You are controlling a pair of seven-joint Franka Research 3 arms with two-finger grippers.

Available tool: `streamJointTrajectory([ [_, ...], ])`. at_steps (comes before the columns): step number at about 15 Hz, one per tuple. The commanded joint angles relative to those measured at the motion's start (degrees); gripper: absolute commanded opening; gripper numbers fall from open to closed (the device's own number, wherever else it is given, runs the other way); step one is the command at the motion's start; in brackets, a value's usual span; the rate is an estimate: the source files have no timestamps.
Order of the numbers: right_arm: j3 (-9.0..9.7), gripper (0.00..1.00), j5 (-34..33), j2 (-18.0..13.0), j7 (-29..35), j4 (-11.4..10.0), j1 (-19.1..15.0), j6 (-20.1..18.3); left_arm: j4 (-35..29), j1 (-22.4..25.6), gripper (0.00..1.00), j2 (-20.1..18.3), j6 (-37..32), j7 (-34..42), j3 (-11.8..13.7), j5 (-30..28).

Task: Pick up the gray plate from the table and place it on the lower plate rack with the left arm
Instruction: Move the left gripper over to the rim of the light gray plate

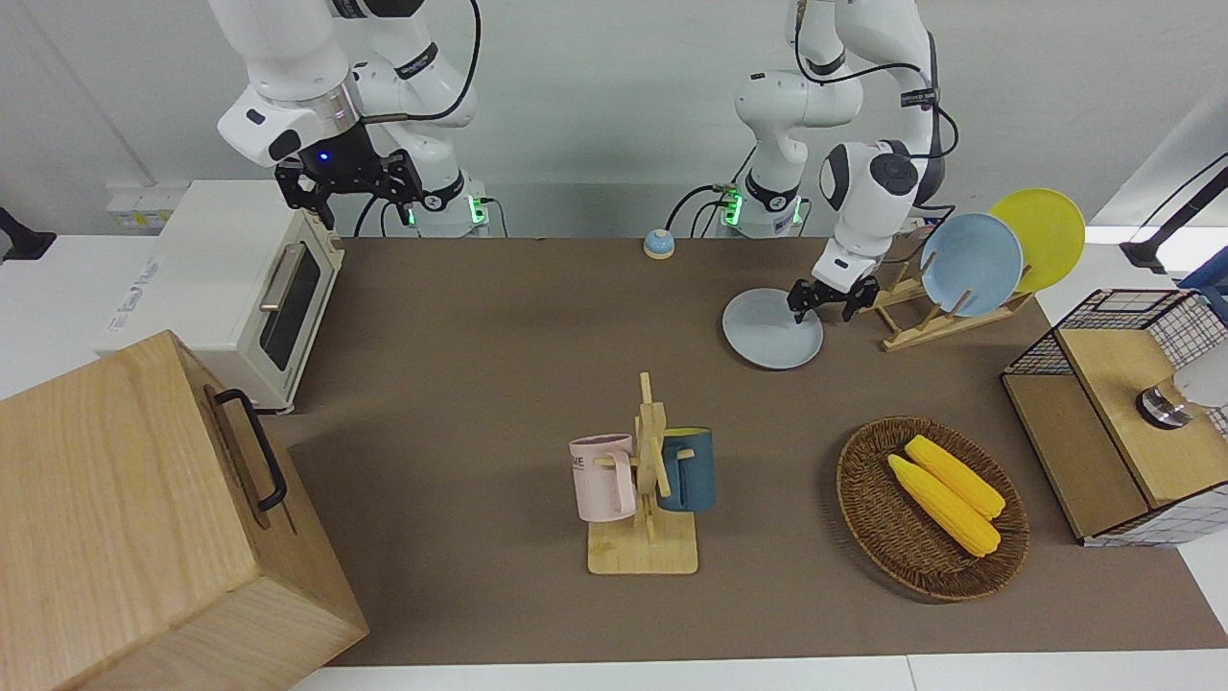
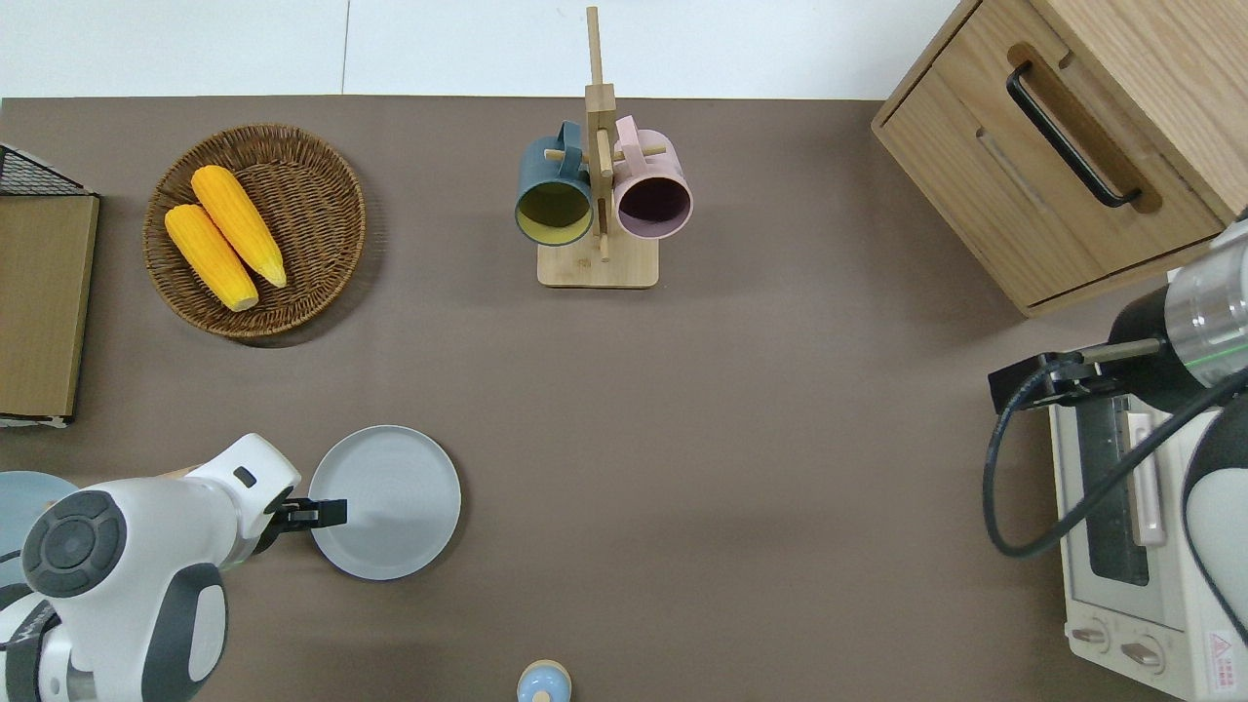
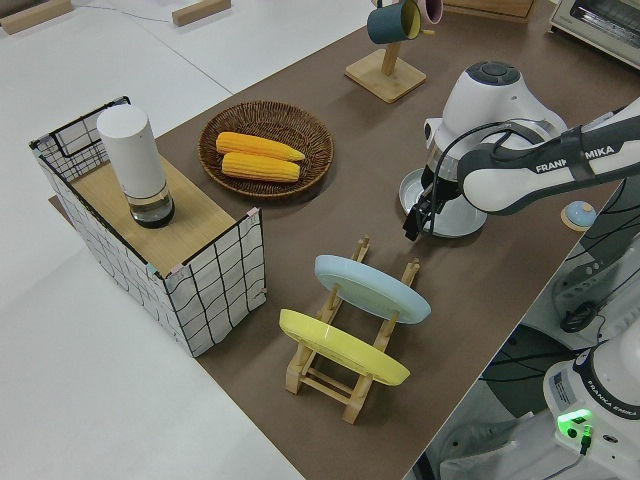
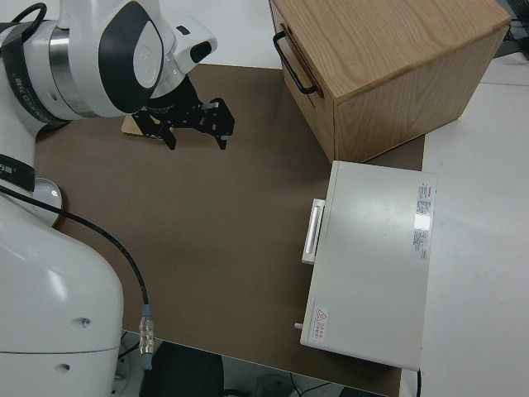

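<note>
The gray plate (image 1: 767, 331) lies flat on the brown table (image 1: 499, 365); it also shows in the overhead view (image 2: 390, 502). My left gripper (image 1: 822, 305) is open and low at the plate's rim (image 2: 327, 511), on the edge toward the left arm's end of the table. I cannot tell whether it touches the rim. In the left side view the arm hides most of the plate (image 3: 408, 192). The light-wood plate rack (image 1: 923, 323) stands beside the plate and holds a sky-blue plate (image 1: 971, 264) and a yellow plate (image 1: 1038, 238) upright. My right gripper (image 4: 196, 132) is open and parked.
A wicker basket (image 1: 849, 485) with two corn cobs and a wooden mug stand (image 1: 645, 480) with two mugs stand farther from the robots. A wire-sided box (image 1: 1122, 413) is at the left arm's end. A toaster oven (image 1: 240, 288) and a wooden cabinet (image 1: 144, 518) are at the right arm's end.
</note>
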Motion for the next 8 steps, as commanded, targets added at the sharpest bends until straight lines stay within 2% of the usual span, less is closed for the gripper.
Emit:
streamJointTrajectory([
  [1, 1.22, 0.983, -0.28, -0.12, 0.68, 0.42, -1.35, -0.63, -1.15, 0.20, 0.99, 0.48, 2.55, -0.15, 0.25, 0.25],
  [2, 1.22, 0.983, -0.28, -0.12, 0.68, 0.42, -1.35, -0.63, -1.24, 0.11, 0.98, 0.48, 2.55, -0.15, 0.16, 0.25],
  [3, 1.22, 0.983, -0.28, -0.12, 0.68, 0.42, -1.35, -0.63, -1.15, 0.11, 0.90, 0.48, 2.55, -0.15, 0.16, 0.17],
  [4, 1.13, 0.983, -0.28, -0.12, 0.68, 0.42, -1.35, -0.63, -1.24, 0.11, 0.75, 0.48, 2.55, -0.15, 0.16, -0.36],
  [6, 1.22, 0.983, -0.28, -0.12, 0.68, 0.42, -1.35, -0.63, -1.15, 0.11, 0.29, 0.48, 2.55, -0.06, 0.16, -1.41],
  [7, 1.22, 0.983, -0.28, -0.12, 0.68, 0.42, -1.35, -0.63, -1.24, 0.02, 0.11, 0.48, 2.47, -0.14, 0.16, -1.42],
  [8, 1.22, 0.983, -0.28, -0.12, 0.68, 0.34, -1.35, -0.63, -1.24, 0.02, 0.00, 0.40, 2.38, -0.06, 0.16, -1.42],
])
